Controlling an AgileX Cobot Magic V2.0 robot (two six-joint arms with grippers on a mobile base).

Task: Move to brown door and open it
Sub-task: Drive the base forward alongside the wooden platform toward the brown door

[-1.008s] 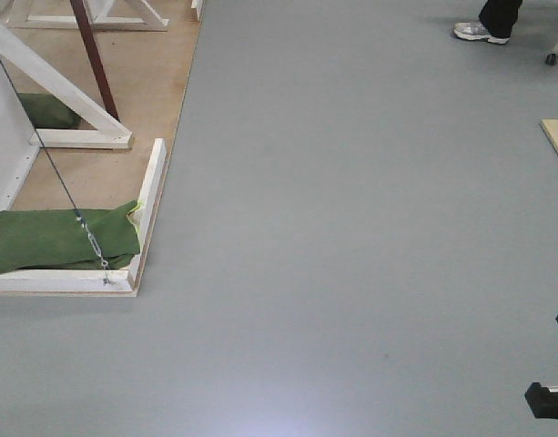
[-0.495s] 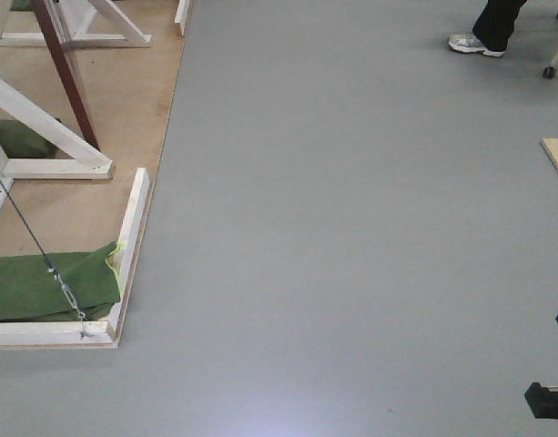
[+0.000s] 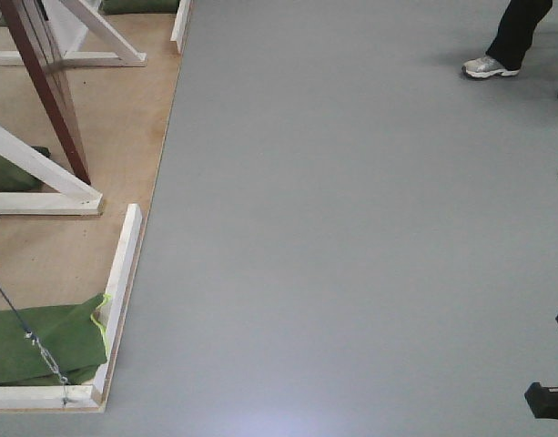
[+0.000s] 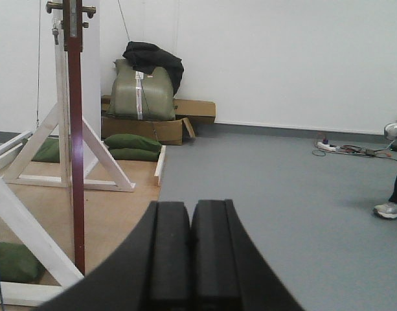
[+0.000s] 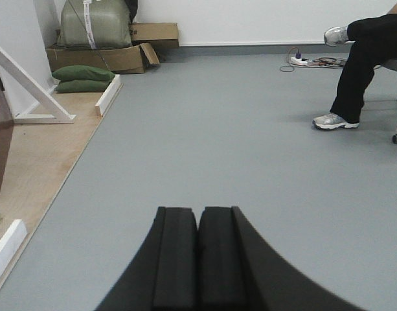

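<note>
brown door upright at far left on plywood platform, beside white braces | left gripper pads pressed together | right gripper pads pressed together, over grey floor

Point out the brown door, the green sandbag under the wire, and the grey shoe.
brown door (image 3: 49,82), front-facing view, on its narrow edge.
green sandbag (image 3: 65,341), front-facing view, on its top cloth.
grey shoe (image 3: 490,66), front-facing view, on its side.
</note>
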